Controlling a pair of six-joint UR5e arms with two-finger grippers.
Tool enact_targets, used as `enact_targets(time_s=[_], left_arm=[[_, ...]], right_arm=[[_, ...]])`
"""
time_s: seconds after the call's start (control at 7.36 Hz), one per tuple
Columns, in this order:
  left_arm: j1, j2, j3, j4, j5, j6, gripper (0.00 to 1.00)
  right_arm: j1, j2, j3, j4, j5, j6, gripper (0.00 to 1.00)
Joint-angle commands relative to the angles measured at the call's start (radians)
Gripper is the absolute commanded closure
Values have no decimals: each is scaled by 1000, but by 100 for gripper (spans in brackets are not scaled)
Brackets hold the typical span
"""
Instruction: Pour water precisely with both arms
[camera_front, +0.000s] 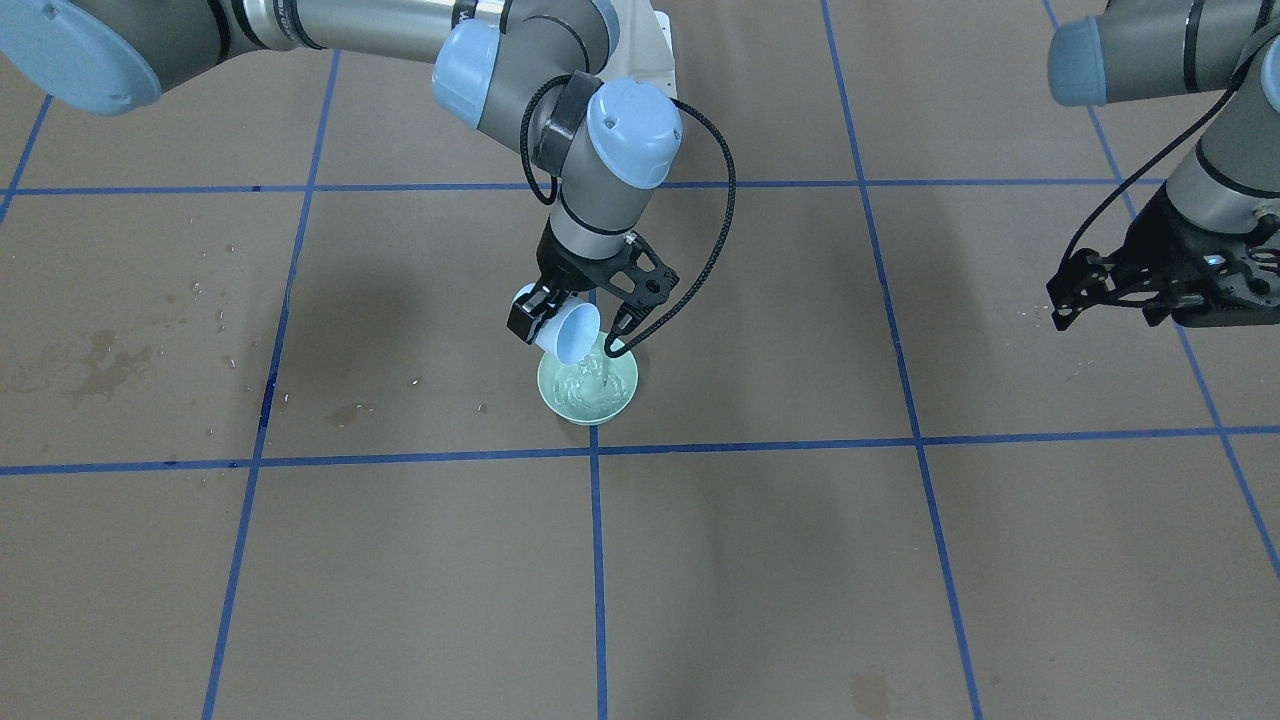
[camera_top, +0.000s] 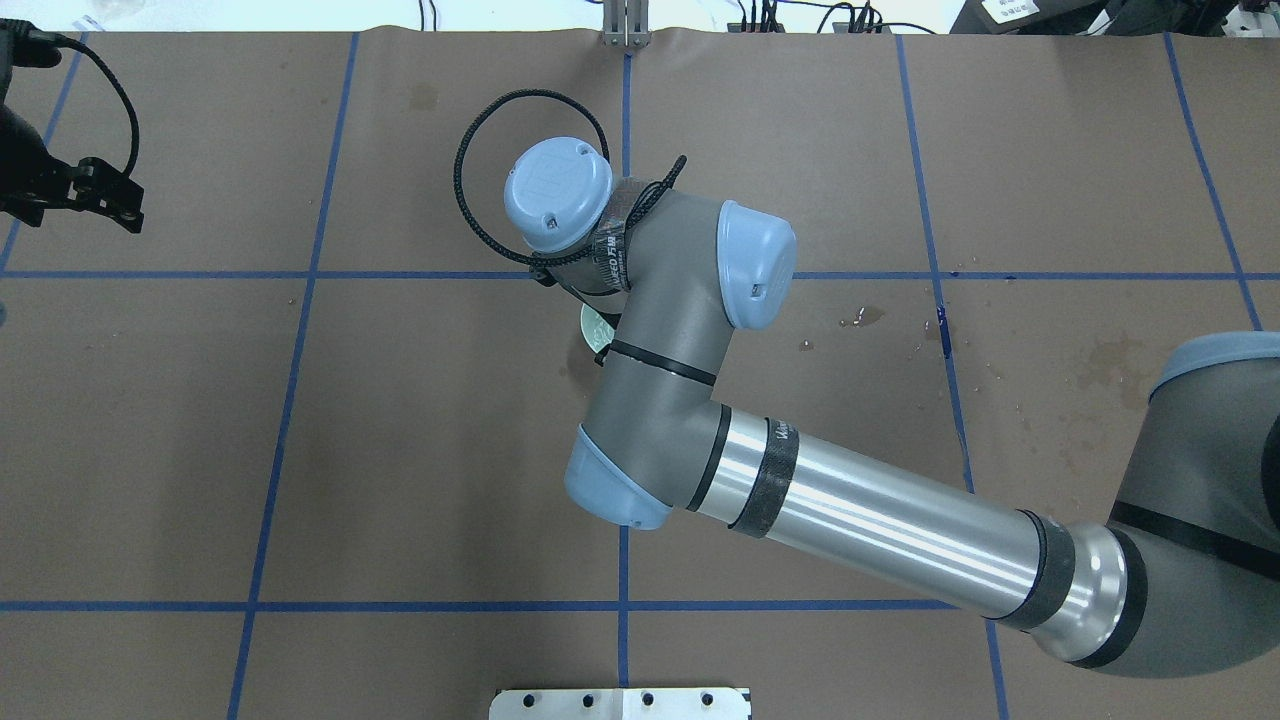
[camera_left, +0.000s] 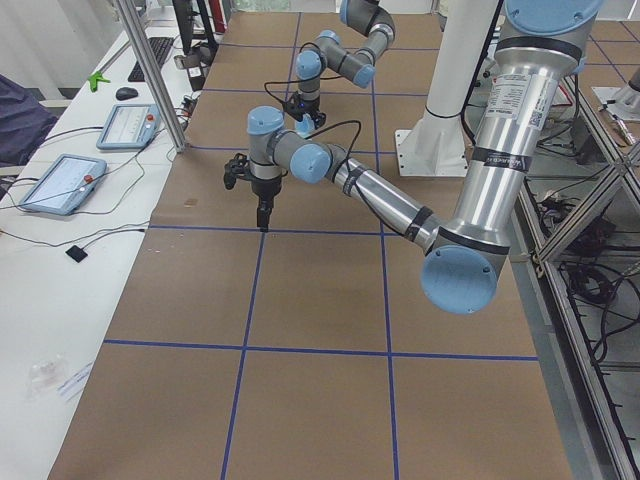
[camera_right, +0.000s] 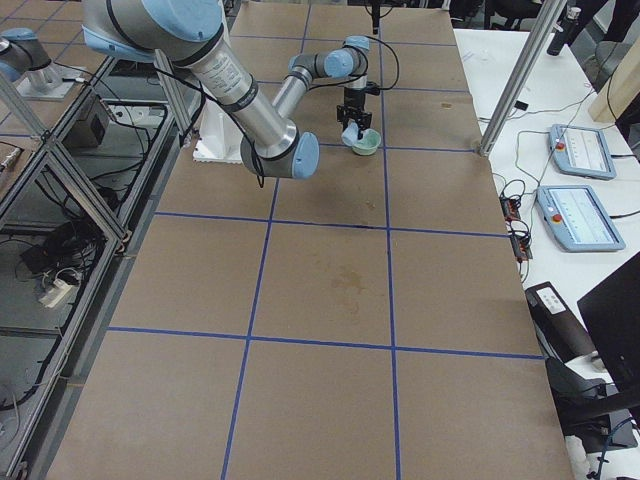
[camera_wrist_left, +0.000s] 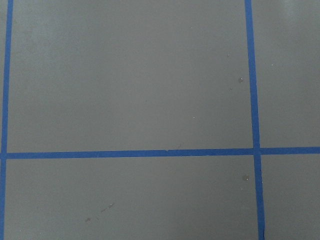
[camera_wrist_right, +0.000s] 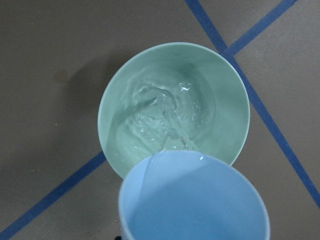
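My right gripper (camera_front: 570, 325) is shut on a light blue cup (camera_front: 572, 332), which is tipped over a pale green bowl (camera_front: 625, 398) near the table's middle. Water (camera_front: 598, 365) runs from the cup's lip in a thin stream. In the right wrist view it ripples as a pool of water (camera_wrist_right: 160, 115) in the bowl (camera_wrist_right: 235, 95), with the cup (camera_wrist_right: 195, 200) just below it. From overhead the right arm (camera_top: 660, 330) hides all but a sliver of the bowl (camera_top: 592, 328). My left gripper (camera_front: 1150, 295) hangs open and empty far off at the table's left end, above bare paper.
Brown paper with a blue tape grid (camera_front: 594, 450) covers the table. Dried stains (camera_front: 100, 365) and droplets lie on the right arm's side. The white pedestal (camera_top: 620, 703) stands at the robot's edge. Tablets (camera_right: 575, 150) and a metal post (camera_right: 515, 80) flank the far side.
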Motion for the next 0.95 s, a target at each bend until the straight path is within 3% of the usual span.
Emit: enact_targets(time_s=[0.0, 0.41, 0.81], left_arm=[[0, 0, -1, 0, 0, 0, 0], [0, 0, 0, 0, 0, 0, 0], [0, 0, -1, 0, 0, -1, 0]], right_arm=[[-3, 1, 3, 2, -6, 1, 100], [-3, -20, 33, 45, -4, 21, 100], [6, -144, 211, 140, -3, 92, 100]])
